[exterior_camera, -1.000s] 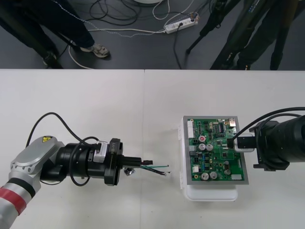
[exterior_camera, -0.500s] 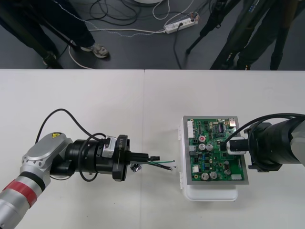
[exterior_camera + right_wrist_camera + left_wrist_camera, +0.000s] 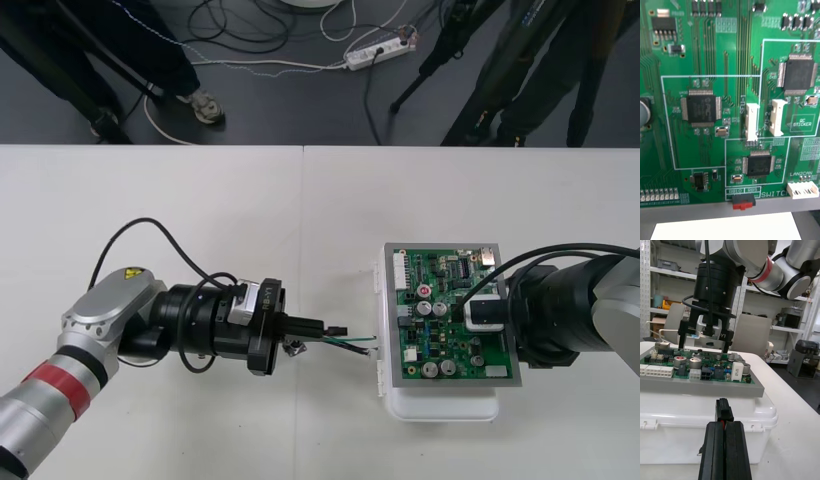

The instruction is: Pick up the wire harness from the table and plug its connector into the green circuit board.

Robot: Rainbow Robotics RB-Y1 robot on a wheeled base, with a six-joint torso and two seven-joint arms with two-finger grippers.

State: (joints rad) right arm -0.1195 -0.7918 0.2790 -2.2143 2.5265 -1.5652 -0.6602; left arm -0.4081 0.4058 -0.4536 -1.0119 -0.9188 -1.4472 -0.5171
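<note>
While left fingers (image 3: 717, 450) clamp the plug (image 3: 723, 413), the right gripper (image 3: 478, 312) overhangs the board (image 3: 437, 290).

Glossy green circuit board (image 3: 437, 335) on smooth white plastic base (image 3: 445, 405); matt table (image 3: 200, 200)

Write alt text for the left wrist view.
The left gripper, jaws shut on the black plug, faces the side of the white base that carries the green circuit board. The right gripper hangs above the board, on the side away from the left gripper.
</note>
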